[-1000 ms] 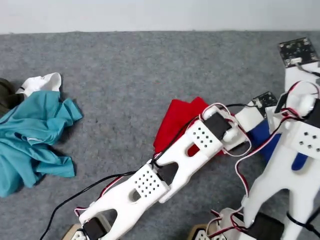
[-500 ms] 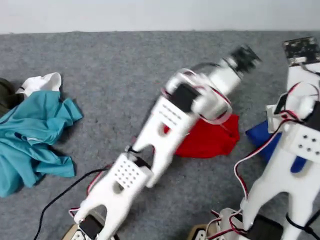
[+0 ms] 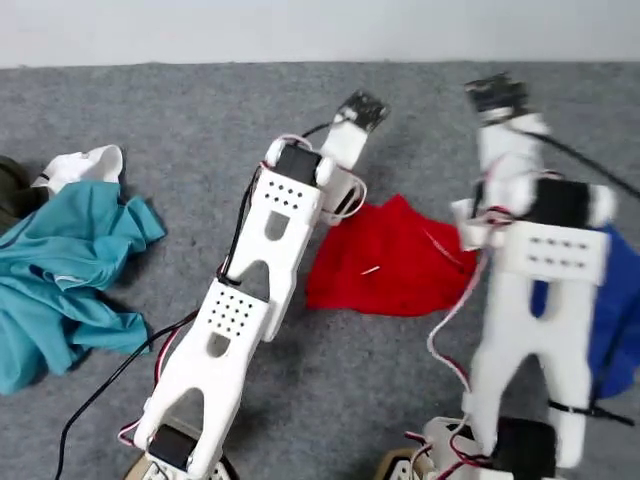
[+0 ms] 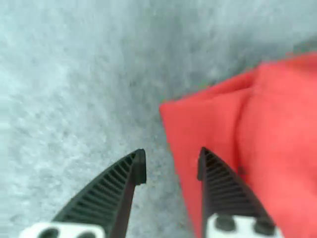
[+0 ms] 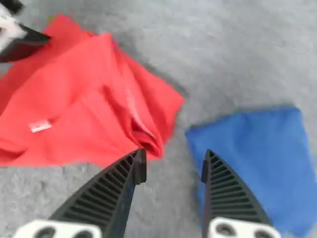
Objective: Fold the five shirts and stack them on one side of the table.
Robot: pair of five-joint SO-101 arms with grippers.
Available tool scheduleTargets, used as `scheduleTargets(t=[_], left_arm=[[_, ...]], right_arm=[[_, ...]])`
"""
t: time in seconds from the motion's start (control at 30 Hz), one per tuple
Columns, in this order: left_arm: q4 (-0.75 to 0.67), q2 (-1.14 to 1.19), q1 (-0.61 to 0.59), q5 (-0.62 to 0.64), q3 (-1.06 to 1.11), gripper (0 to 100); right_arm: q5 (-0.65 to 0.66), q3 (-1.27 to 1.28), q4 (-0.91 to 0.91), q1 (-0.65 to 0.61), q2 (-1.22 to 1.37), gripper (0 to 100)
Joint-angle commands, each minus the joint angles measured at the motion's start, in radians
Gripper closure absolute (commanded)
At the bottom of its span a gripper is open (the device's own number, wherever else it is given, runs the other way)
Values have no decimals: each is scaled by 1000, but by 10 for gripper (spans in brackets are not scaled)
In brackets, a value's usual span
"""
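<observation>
A red shirt (image 3: pixel 395 262) lies loosely folded on the grey table, right of the middle. My left gripper (image 4: pixel 171 166) stands open and empty at its corner, one finger over the red shirt (image 4: pixel 247 139) and the other over bare table. A folded blue shirt (image 3: pixel 612 300) lies at the right edge. My right gripper (image 5: pixel 173 166) hangs open and empty above the gap between the red shirt (image 5: pixel 84 109) and the blue shirt (image 5: pixel 257 153). In the high view the left arm (image 3: pixel 275 215) ends at the red shirt's far left corner and the right arm (image 3: pixel 540 255) stands between the two shirts.
A crumpled teal shirt (image 3: pixel 60 270) lies at the left edge, with a white shirt (image 3: pixel 85 165) and a dark garment (image 3: pixel 10 190) behind it. Bare grey table (image 3: pixel 200 120) stretches across the back and the middle left.
The left arm swung back to the left, leaving the red shirt on the table. The right arm shifted left, in between the red and blue shirts.
</observation>
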Motion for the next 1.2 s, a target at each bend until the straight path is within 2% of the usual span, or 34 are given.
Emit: scheduleTargets(t=[0.0, 0.17, 0.37, 0.93, 1.17], left_arm=[[-6, 23, -8, -8, -56, 823], [-14, 21, 20, -3, -71, 823], [17, -84, 68, -3, -67, 823], [21, -176, 301, 0, -64, 823], [25, -219, 385, 2, 8, 823]], right_arm=[[-9, 29, -71, -19, -2, 805], [-6, 31, -68, 19, -2, 805], [-3, 31, -68, 87, -2, 805], [-2, 31, -67, 91, -38, 805], [-2, 31, -74, 214, -133, 805]])
